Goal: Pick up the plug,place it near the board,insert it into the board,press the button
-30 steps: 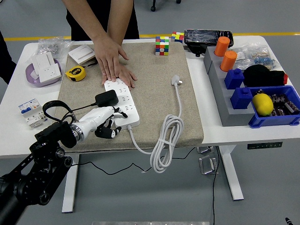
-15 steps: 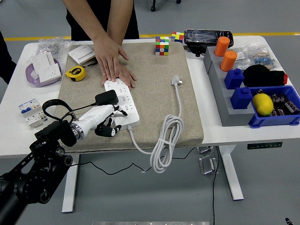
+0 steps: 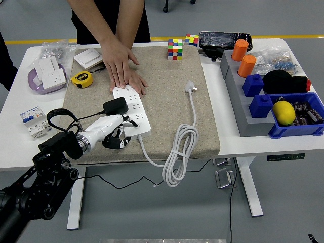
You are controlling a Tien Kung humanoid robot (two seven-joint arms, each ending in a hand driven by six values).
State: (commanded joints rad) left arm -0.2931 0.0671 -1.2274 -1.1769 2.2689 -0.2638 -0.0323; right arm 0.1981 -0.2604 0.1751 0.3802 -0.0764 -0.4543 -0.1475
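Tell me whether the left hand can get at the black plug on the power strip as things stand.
Probably yes: the left hand hovers beside the black plug on the power strip; the person's hands press only the far end.

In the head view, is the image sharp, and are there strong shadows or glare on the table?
Head view: sharp overall, with no motion blur on the left hand or the power strip; the lighting is even and soft, with only faint shadows on the beige mat; slight glare shows on the wrapped black box.
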